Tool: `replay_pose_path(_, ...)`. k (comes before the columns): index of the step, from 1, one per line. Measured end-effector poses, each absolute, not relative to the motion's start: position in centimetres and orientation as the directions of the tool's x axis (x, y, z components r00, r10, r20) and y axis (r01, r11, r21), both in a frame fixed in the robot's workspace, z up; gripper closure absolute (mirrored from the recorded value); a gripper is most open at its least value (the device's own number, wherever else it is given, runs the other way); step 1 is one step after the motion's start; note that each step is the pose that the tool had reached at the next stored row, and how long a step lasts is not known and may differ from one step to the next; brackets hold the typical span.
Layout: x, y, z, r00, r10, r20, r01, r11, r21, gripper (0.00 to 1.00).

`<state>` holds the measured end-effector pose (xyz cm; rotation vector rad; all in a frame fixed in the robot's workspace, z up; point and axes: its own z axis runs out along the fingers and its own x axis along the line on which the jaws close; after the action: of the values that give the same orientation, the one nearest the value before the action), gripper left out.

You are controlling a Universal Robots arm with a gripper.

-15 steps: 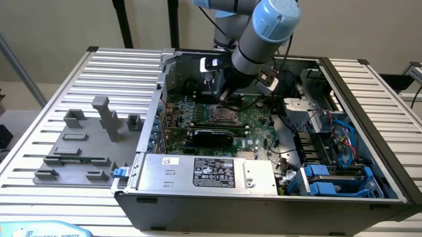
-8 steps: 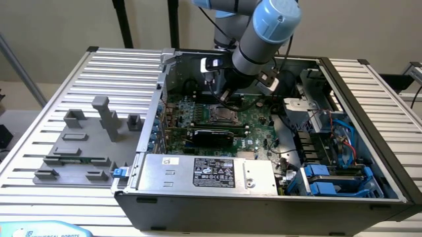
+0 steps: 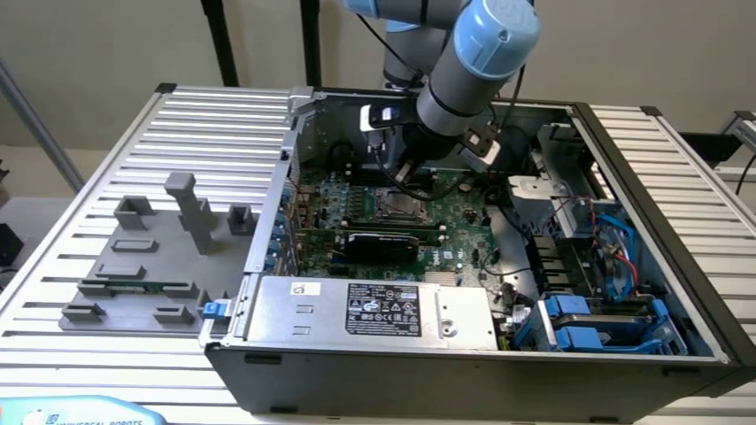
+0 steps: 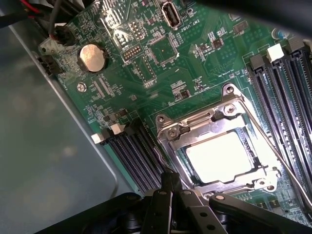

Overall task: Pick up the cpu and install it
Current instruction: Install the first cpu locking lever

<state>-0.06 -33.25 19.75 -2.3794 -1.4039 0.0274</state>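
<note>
Already the cpu [image 4: 225, 157] lies flat inside the square metal socket frame [image 4: 214, 146] on the green motherboard [image 4: 161, 63], its pale top glaring so brightly in the wrist view that no marking on it can be read. The frame's rim overlaps the chip's edges, so how fully it is seated cannot be told. The gripper [image 4: 171, 183] has its dark fingers pressed together and grasps nothing; their tips hang just beside the frame, at about seven o'clock from the cpu, and whether they touch the board is unclear. The finger bases are cut off at the picture's edge. A round coin battery [image 4: 92, 58] sits toward ten o'clock from the socket, well apart, and dark memory slots [image 4: 282, 92] run past it at about two o'clock, partly cropped.

In the exterior view the arm [image 3: 473, 71] reaches down into the open computer case [image 3: 473, 354] and its gripper fingers show below the wrist. The socket frame [image 3: 396, 205] shows as a small dark square, its contents too small to make out. At nine o'clock from the case, grey plastic fixture blocks [image 3: 148, 257] stand on the slatted table [image 3: 71, 354].
</note>
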Motion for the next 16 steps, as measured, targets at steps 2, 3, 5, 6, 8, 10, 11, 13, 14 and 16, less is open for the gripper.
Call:
replay_pose_path(2, -0.06, -33.26, 19.71, 0.502, 0.848, 0.171, 0.841, -0.431, -0.328, 0.89)
replay_pose_path(3, -0.05, -33.26, 19.7, 0.502, 0.848, 0.171, 0.841, -0.431, -0.328, 0.89)
replay_pose_path(5, -0.04, -33.26, 19.68, 0.502, 0.848, 0.17, 0.841, -0.432, -0.327, 0.89)
replay_pose_path(6, -0.04, -33.26, 19.67, 0.502, 0.848, 0.169, 0.841, -0.432, -0.327, 0.89)
replay_pose_path(8, -0.02, -33.27, 19.65, 0.502, 0.849, 0.168, 0.841, -0.432, -0.326, 0.89)
replay_pose_path(10, -0.01, -33.27, 19.63, 0.502, 0.849, 0.166, 0.841, -0.433, -0.325, 0.89)
replay_pose_path(11, -0.01, -33.28, 19.62, 0.502, 0.849, 0.164, 0.84, -0.434, -0.325, 0.89)
replay_pose_path(13, 0.0, -33.28, 19.59, 0.502, 0.85, 0.162, 0.841, -0.435, -0.323, 0.89)
replay_pose_path(14, 0.01, -33.28, 19.58, 0.502, 0.85, 0.161, 0.841, -0.435, -0.323, 0.89)
replay_pose_path(16, 0.03, -33.28, 19.55, 0.502, 0.85, 0.158, 0.841, -0.436, -0.322, 0.89)
